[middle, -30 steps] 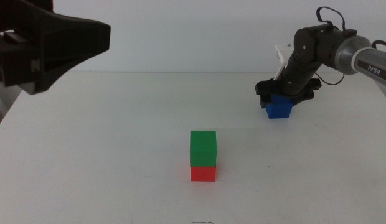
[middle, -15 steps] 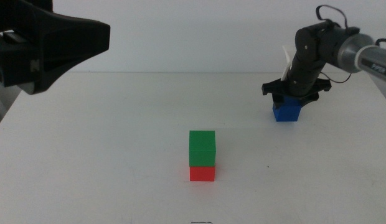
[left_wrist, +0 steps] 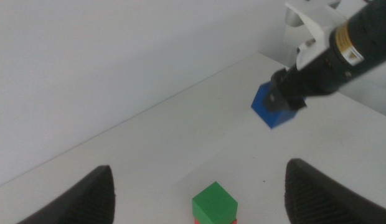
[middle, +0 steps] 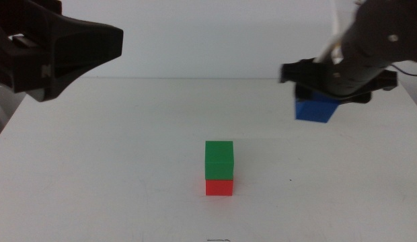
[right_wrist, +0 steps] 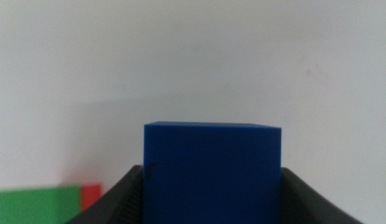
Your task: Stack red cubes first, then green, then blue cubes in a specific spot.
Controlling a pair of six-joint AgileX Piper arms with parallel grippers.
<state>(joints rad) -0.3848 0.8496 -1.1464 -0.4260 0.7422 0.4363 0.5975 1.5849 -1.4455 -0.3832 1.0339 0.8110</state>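
A green cube (middle: 219, 157) sits squarely on a red cube (middle: 219, 187) at the table's middle front, and the pair also shows as green cube (left_wrist: 214, 202) in the left wrist view. My right gripper (middle: 321, 92) is shut on the blue cube (middle: 314, 109) and holds it in the air, right of and beyond the stack. In the right wrist view the blue cube (right_wrist: 211, 169) fills the space between the jaws, with the green cube (right_wrist: 36, 205) and red cube (right_wrist: 91, 195) off to one side. My left gripper (left_wrist: 198, 169) hangs open and high at the left, above the stack.
The white tabletop (middle: 128, 154) runs to a pale back wall. The left arm's dark gripper (middle: 67, 50) fills the upper left corner of the middle view. The right arm's body (middle: 370, 47) hangs over the table's far right.
The right gripper has lifted the blue cube off the table and swung up, nearer the camera. The stack and the left gripper have not moved.
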